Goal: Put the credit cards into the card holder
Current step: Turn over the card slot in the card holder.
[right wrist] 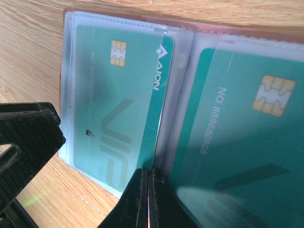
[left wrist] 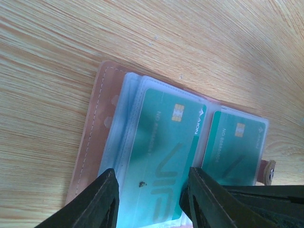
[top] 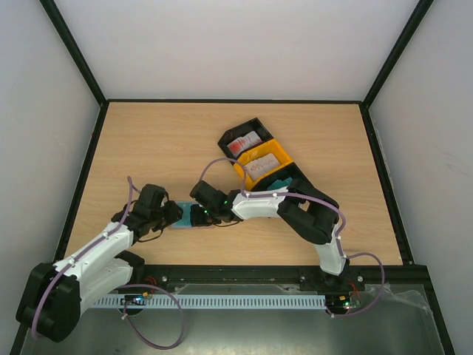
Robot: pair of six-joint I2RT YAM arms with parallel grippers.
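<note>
the card holder (top: pixel 182 223) lies open on the wooden surface (top: pixel 155 148). two teal cards sit in its clear sleeves, one (left wrist: pixel 161 152) on the left page and one (left wrist: pixel 235 145) on the right. the left end effector (left wrist: pixel 152 183) has its fingers apart, straddling the left card. the right end effector (right wrist: pixel 147 178) is closed tight, its tips at the fold beside that card's edge. other cards (top: pixel 244 143) lie in the trays (top: pixel 285 157) behind.
</note>
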